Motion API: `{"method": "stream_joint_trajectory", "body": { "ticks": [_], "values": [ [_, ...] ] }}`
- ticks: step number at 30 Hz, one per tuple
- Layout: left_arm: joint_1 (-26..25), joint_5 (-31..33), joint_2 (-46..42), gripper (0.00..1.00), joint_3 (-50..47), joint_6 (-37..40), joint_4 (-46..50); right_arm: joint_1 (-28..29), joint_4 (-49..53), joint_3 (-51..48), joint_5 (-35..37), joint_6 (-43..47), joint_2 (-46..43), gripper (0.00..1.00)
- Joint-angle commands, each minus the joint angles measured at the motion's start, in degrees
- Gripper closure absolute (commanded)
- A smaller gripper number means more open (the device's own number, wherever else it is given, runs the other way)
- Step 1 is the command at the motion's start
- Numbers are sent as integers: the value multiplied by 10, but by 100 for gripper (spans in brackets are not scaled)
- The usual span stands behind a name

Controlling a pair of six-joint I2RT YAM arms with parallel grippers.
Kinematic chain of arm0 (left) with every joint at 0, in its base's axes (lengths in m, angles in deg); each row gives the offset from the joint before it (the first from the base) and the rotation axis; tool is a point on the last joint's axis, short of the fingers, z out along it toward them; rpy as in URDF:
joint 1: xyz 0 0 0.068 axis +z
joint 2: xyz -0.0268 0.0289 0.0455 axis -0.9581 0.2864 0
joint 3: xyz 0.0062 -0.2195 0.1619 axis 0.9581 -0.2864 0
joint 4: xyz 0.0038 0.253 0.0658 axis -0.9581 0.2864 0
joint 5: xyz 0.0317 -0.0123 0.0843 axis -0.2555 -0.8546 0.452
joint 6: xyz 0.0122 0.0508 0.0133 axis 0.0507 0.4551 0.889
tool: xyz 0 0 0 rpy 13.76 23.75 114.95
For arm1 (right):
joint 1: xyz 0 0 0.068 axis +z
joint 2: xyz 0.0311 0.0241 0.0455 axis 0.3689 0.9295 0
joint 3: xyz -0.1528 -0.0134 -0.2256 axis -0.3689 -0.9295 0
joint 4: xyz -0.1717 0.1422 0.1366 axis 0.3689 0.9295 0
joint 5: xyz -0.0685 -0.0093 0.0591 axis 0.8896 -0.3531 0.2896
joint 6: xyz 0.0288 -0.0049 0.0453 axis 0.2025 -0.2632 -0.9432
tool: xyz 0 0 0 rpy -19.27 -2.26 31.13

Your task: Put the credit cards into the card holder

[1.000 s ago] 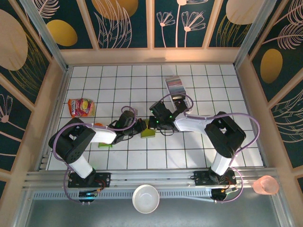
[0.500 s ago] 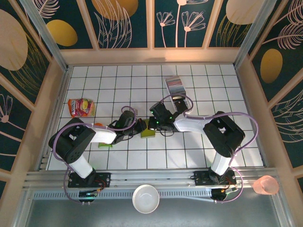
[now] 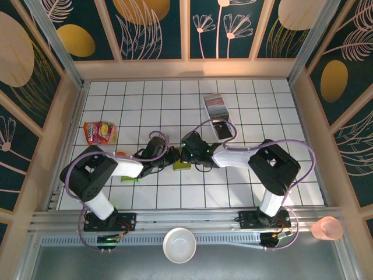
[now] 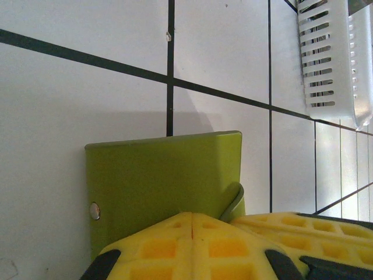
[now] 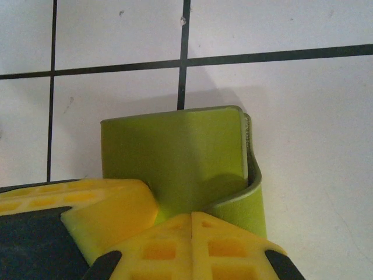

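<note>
We are pinching the card holder (image 4: 163,175) with both the left gripper (image 4: 192,220) and the right gripper (image 5: 192,220), each clamped on its edge. It is looking light, thin and floppy, so we are judging the stiffer cover edge the safest hold. The credit cards (image 3: 216,105) are sitting well beyond the card holder.

Bright, even light from above. Soft grey shadow around card holder (image 5: 175,151) on white worktop (image 5: 303,105). Wrist views sharp; top view slightly wide-angle.
</note>
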Motion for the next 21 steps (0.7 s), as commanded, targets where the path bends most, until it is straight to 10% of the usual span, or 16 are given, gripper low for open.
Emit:
{"method": "stream_joint_trajectory", "body": {
  "ticks": [1,21],
  "values": [
    [5,43,27,100,-30,7,74,21,103,-60,1,-23,61,100],
    [5,77,-116,100,-18,17,151,17,94,-54,14,-57,64,100]
  ]
}}
